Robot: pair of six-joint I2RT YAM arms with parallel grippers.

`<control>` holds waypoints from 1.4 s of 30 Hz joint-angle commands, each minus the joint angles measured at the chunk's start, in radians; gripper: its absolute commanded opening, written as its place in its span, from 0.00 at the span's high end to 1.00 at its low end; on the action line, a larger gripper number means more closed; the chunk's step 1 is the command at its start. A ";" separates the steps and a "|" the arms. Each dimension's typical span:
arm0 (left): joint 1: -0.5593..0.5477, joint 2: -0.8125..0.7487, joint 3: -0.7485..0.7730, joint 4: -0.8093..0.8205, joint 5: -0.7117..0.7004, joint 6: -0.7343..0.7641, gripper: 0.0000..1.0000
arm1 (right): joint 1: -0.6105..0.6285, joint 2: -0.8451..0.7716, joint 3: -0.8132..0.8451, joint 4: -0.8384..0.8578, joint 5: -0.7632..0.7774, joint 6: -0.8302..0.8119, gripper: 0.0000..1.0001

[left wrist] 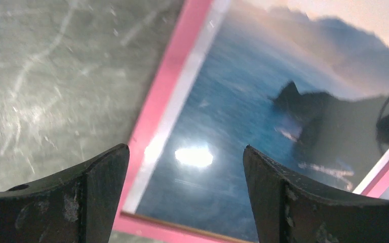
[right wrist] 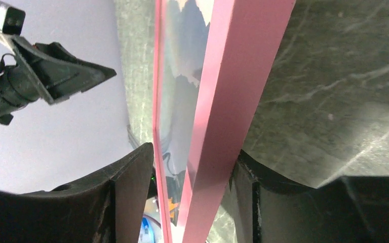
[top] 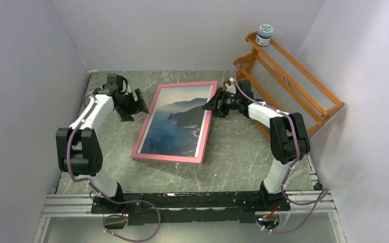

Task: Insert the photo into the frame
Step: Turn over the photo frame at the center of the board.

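Observation:
The pink frame is tilted on the grey table, its right edge raised, with the photo, a blue sea coast with dark hills, showing inside it. My left gripper hovers open just off the frame's upper left edge. In the left wrist view its jaws stand wide over the frame's corner and the photo, holding nothing. My right gripper is at the frame's upper right edge. In the right wrist view its jaws straddle that pink edge, slightly parted.
An orange wooden rack leans at the back right with a small white-lidded jar on top. Pale walls close in on three sides. The marbled table stretches between the frame and the arm bases.

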State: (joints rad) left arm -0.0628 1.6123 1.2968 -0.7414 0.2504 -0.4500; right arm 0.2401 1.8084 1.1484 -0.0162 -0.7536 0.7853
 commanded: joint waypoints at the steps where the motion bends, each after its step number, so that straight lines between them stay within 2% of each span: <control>1: 0.095 0.107 0.009 0.164 0.115 -0.002 0.14 | 0.002 0.010 -0.013 0.157 0.023 -0.001 0.40; 4: 0.123 0.188 0.045 0.174 0.118 0.025 0.14 | 0.007 0.036 -0.009 0.172 0.049 0.014 0.33; 8: 0.139 0.247 0.057 0.175 0.072 0.031 0.13 | 0.010 0.069 0.050 0.049 0.138 -0.038 0.26; 11: 0.151 0.305 0.068 0.195 0.103 0.031 0.12 | 0.011 0.103 0.100 -0.056 0.226 -0.054 0.25; 16: 0.155 0.384 0.142 0.169 0.164 0.054 0.10 | 0.023 0.152 0.135 -0.124 0.321 -0.022 0.23; 22: 0.157 0.397 0.103 0.157 0.174 0.026 0.10 | 0.058 0.237 0.271 -0.255 0.427 -0.045 0.22; 24: 0.156 0.394 0.087 0.145 0.184 0.010 0.11 | 0.069 0.268 0.316 -0.263 0.417 -0.057 0.22; 27: 0.156 0.381 0.051 0.151 0.230 -0.019 0.11 | 0.074 0.301 0.356 -0.181 0.337 -0.055 0.22; 29: 0.156 0.367 0.034 0.142 0.236 -0.033 0.12 | 0.074 0.334 0.417 -0.225 0.350 -0.056 0.23; 34: 0.170 0.303 0.047 0.042 0.068 -0.036 0.11 | 0.075 0.331 0.488 -0.342 0.469 -0.079 0.23; 39: 0.187 0.197 0.082 -0.019 -0.095 -0.026 0.10 | 0.075 0.243 0.549 -0.481 0.703 -0.149 0.23; 42: 0.187 0.128 0.102 -0.029 -0.126 -0.015 0.10 | 0.074 0.169 0.573 -0.561 0.829 -0.184 0.23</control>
State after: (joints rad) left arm 0.1169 1.8725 1.3525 -0.7273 0.2333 -0.4797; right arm 0.3122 2.1353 1.6417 -0.4576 -0.1501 0.6743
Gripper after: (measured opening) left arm 0.900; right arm 0.770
